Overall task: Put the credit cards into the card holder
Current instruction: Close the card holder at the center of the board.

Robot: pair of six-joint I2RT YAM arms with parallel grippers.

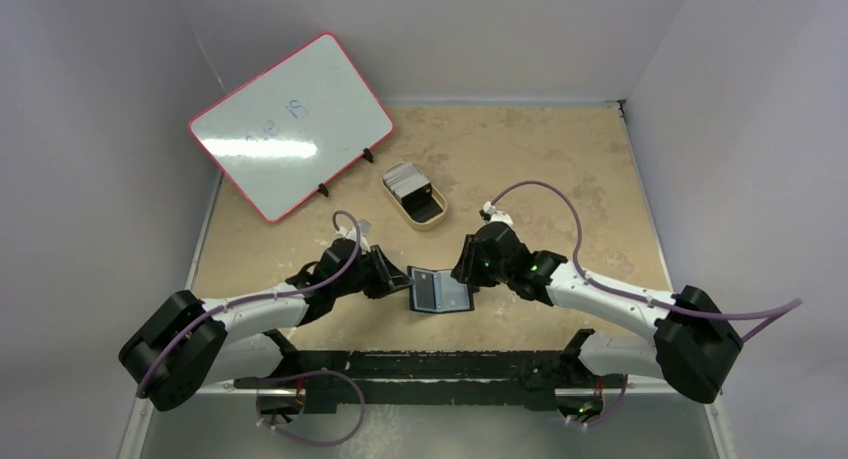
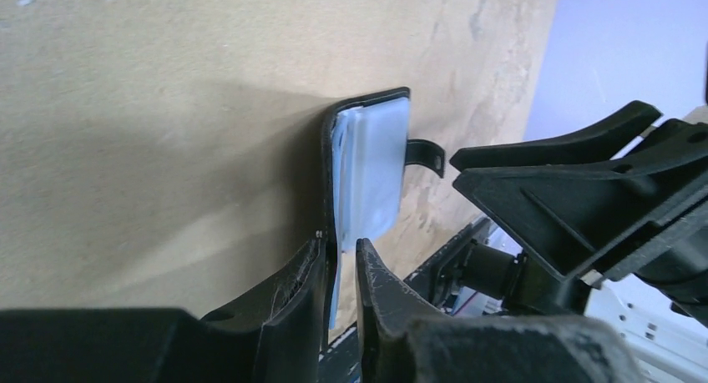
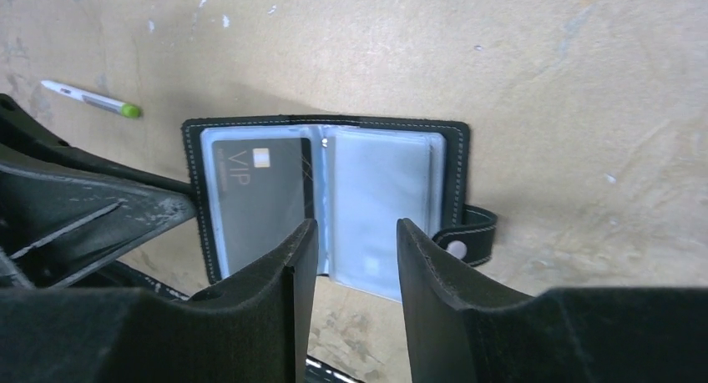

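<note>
I'm holding my left gripper [image 2: 341, 248] slightly open around the card holder [image 3: 380, 183]'s left edge, and my right gripper [image 3: 356, 229] is hovering over it with fingers apart.

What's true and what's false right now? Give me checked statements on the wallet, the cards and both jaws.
The small black folding wallet is open. True.
On the left gripper the jaws stand wide open, clear of the wallet. False: they are only slightly open, around its edge.
The stack of whitish-grey cards rests in the tan oval metal tin. True.
The right gripper clamps a card. False: its jaws are open, holding nothing.
</note>
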